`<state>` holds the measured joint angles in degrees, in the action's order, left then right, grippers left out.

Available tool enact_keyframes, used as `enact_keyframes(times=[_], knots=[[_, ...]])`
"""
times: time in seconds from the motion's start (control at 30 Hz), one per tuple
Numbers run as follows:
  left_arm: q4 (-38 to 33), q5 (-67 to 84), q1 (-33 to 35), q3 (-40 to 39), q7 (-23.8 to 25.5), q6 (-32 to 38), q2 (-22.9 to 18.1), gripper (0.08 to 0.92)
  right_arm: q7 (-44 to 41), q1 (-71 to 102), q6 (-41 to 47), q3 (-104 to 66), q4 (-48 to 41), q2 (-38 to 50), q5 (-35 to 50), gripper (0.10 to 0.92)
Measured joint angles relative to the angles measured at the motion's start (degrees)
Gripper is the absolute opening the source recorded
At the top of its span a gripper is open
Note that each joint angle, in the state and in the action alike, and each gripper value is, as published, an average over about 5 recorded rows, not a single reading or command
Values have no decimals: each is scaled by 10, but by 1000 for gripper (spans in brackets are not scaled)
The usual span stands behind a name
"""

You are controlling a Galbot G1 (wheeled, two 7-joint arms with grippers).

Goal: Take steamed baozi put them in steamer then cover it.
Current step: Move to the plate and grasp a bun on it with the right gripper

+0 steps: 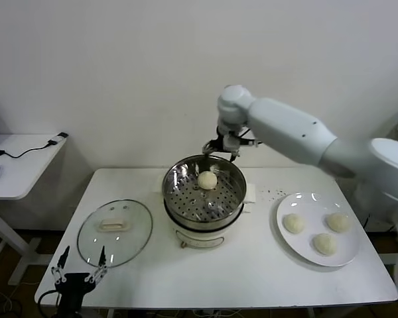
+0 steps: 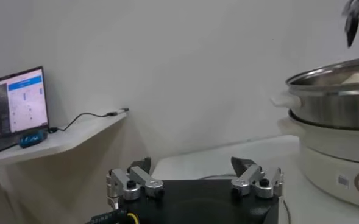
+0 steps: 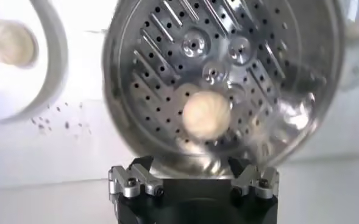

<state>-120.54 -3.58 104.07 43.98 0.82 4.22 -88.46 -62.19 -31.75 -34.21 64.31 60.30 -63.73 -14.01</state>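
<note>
The steel steamer [image 1: 203, 199] stands mid-table on its white base. One cream baozi [image 1: 207, 179] lies on its perforated tray, also seen in the right wrist view [image 3: 206, 115]. Three more baozi [image 1: 294, 223] lie on a white plate [image 1: 348, 253] at the right. The glass cover [image 1: 115, 231] lies flat on the table at the left. My right gripper [image 1: 221, 151] is open and empty, above the steamer's far rim. My left gripper [image 1: 79, 273] is open and empty, low at the table's front left corner.
A white side table [image 1: 20, 162] with cables and a blue mouse stands at the far left; a monitor [image 2: 14, 109] shows on it. Dark specks [image 1: 275, 193] dot the table behind the plate. A white wall is close behind.
</note>
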Motion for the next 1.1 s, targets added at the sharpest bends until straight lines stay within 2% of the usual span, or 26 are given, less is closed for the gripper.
enact_keyframes(times=[0.3, 0.5, 0.77, 1.1], knots=[[-1, -2, 2, -4, -1, 0, 0, 823, 22, -11, 238, 52, 81, 165, 180, 823], [-3, -6, 2, -6, -1, -1, -2, 823, 24, 45, 348, 41, 100, 242, 247, 823], [-3, -7, 5, -3, -2, -2, -2, 823, 12, 160, 412, -20, 81, 280, 257, 823], [5, -10, 9, -2, -2, 1, -3, 823, 4, 259, 435, -86, 17, 257, 224, 823]])
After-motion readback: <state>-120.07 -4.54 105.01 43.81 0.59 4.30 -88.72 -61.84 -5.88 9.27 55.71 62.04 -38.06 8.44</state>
